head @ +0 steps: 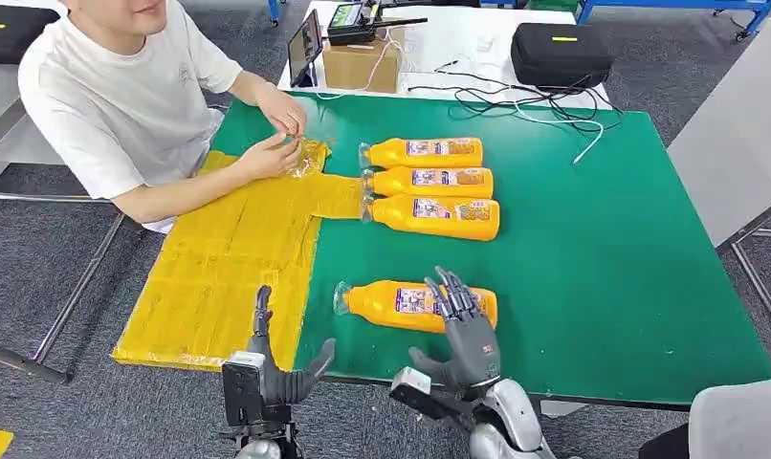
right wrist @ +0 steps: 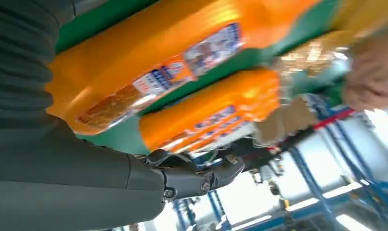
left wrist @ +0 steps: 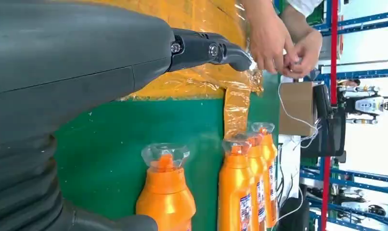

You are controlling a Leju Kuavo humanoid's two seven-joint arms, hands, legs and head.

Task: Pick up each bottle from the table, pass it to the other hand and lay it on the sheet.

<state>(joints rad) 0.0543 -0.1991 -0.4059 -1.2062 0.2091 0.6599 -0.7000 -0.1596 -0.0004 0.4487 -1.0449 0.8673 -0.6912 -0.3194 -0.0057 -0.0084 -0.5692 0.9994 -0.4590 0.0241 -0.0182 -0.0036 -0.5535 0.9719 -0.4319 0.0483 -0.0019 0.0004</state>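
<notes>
Four orange bottles with clear caps lie on the green table (head: 602, 287). The nearest bottle (head: 401, 304) (left wrist: 165, 195) (right wrist: 148, 67) lies alone toward the front edge. My right hand (head: 465, 330) (right wrist: 86, 183) reaches over its base end with fingers spread and thumb apart, not closed around it. The other three bottles (head: 429, 184) (left wrist: 245, 192) lie side by side farther back. The yellow sheet (head: 229, 258) (left wrist: 201, 82) covers the table's left part. My left hand (head: 276, 368) (left wrist: 86, 72) is open at the front edge beside the sheet, holding nothing.
A person sits at the far left, with both hands (head: 284, 134) (left wrist: 281, 43) working on the sheet's crumpled far corner. Behind the green table are a cardboard box (head: 363, 65), a black case (head: 559, 53) and loose cables (head: 516, 100).
</notes>
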